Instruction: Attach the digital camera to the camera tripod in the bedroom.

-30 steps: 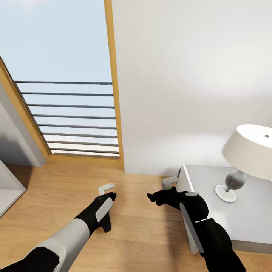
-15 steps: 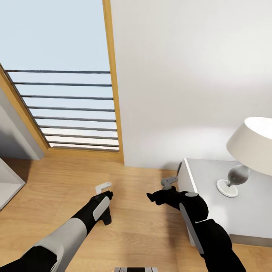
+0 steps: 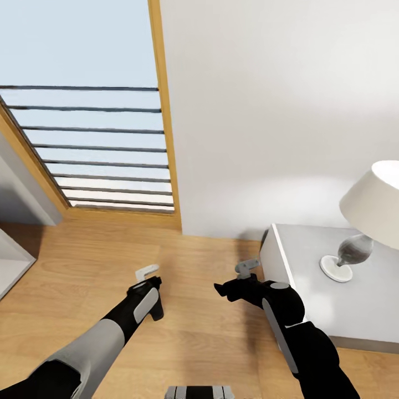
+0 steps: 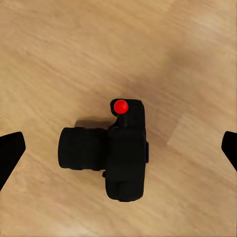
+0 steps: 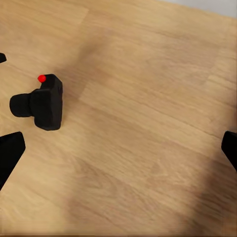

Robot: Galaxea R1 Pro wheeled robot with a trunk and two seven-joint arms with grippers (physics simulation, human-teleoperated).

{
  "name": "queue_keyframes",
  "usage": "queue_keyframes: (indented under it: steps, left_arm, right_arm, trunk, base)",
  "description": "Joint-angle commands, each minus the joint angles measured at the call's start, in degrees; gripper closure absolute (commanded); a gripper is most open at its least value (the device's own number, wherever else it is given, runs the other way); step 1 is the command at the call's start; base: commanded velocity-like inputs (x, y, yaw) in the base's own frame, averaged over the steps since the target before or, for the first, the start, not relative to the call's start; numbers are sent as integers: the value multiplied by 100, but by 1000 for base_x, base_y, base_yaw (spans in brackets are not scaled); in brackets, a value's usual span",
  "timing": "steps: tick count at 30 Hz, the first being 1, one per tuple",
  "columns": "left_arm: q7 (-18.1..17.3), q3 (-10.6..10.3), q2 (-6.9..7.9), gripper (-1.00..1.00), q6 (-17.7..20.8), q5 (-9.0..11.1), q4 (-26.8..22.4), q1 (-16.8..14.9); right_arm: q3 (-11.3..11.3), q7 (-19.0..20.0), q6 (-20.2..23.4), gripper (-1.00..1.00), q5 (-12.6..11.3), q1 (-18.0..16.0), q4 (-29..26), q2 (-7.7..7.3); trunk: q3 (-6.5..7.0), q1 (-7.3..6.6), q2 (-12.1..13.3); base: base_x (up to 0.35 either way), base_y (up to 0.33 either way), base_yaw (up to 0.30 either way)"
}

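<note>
1. The digital camera (image 4: 111, 155) lies on the wood floor (image 4: 59, 54), directly beneath the left gripper (image 4: 118, 148) — fingers spread wide, empty.
2. The right gripper (image 5: 118, 148) hangs nearby — also spread, empty.

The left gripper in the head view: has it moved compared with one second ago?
Yes. The left gripper has drawn back from the window frame and shifted slightly left; the head camera moved too.

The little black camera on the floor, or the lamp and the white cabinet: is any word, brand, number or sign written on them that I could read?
None: no view shows readable text.
Digital camera: plain black, with a red button on it but no brand or lettering.
Lamp and white cabinet: unmarked.
Left hand and right hand: no labels can be made out.
</note>
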Motion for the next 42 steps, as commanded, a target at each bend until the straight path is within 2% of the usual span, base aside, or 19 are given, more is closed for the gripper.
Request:
queue_keyframes:
  steps: [1, 13, 24, 35, 42]
  left_arm:
    - [74, -47, 3, -100, 10, 22, -16, -1]
    - [198, -86, -33, -100, -66, 14, -40, 16]
    - [145, -80, -48, -100, -6, -163, -46, -15]
    - [-16, -82, -47, -100, 36, -200, -46, -268]
    - [-84, -85, -51, -100, 61, -208, -46, -399]
  right_arm:
    - [5, 9, 27, -100, 5, -3, -5, 3]
    - [2, 6, 27, -100, 4, -3, -6, -1]
    - [-3, 10, 33, -100, 4, -5, -6, -1]
    - [2, 11, 77, -100, 1, -55, -6, 23]
    - [15, 7, 93, -100, 4, -62, -6, 126]
  trunk:
    - [-27, 1, -4]
    - [-293, 32, -20]
    - [-537, 60, -34]
    - [-781, 89, -49]
    - [-936, 107, -59]
  base:
    - [0, 0, 0]
    - [0, 0, 0]
    - [0, 0, 0]
    - [0, 0, 0]
    - [0, 0, 0]
